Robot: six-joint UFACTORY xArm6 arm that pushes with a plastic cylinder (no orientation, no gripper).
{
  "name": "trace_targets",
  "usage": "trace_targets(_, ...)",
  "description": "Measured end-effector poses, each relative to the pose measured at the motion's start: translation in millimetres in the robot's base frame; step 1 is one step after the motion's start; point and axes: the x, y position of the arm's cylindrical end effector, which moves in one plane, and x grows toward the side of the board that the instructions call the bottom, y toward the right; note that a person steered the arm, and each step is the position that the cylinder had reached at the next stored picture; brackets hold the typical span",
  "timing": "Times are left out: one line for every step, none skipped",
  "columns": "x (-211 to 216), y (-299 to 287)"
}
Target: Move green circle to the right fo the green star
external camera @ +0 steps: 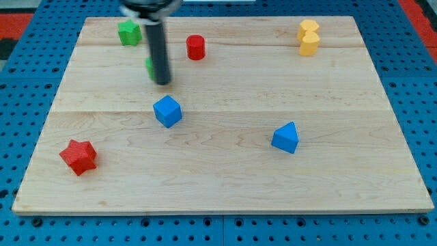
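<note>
The green star (128, 32) sits near the board's top left corner. The green circle (149, 66) is below and to the right of it, mostly hidden behind my rod; only its left edge shows. My tip (162, 83) rests on the board right beside the green circle, at its lower right side.
A red cylinder (196, 47) stands right of the rod. A blue cube (167, 111) lies below the tip. A blue wedge-shaped block (285, 138) is at the lower right, a red star (78, 156) at the lower left, two yellow blocks (308, 37) at the top right.
</note>
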Motion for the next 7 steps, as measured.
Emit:
trace_targets(-25.0, -18.6)
trace_targets(-43.4, -18.5)
trace_targets(-43.7, 11.4)
trace_targets(-46.8, 18.0)
trace_targets(-58.2, 13.9)
trace_targets(-72.8, -0.7)
trace_targets(-85.9, -3.9)
